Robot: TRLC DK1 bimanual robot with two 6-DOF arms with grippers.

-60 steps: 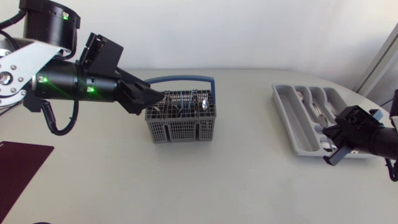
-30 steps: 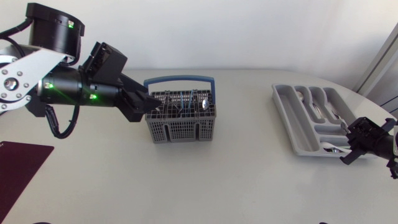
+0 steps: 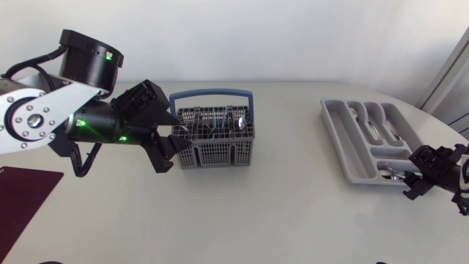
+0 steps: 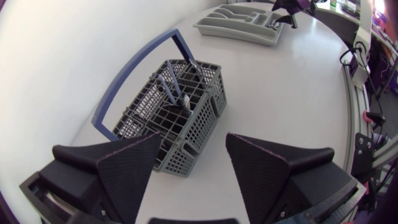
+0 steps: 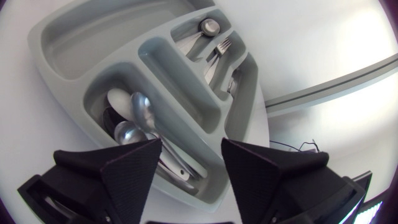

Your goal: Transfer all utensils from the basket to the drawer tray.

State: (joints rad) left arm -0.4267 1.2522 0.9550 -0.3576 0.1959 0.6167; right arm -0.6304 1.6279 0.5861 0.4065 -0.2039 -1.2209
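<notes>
Left gripper (image 3: 176,144), fingers spread and holding nothing, hangs at the 9 o'clock side of the grey basket (image 3: 216,150) — one basket, blue-handled, at 11 o'clock on the surface (image 3: 278,213). Its few utensils (image 4: 169,89) stand in the mesh, spaced apart. Right gripper (image 5: 191,148), likewise released and empty, sits at 5 o'clock off the single drawer tray (image 3: 344,143) — at least three spoons (image 5: 142,111) in the nearest compartment, one fork (image 5: 221,45) beyond; the rest is hard to make out.
</notes>
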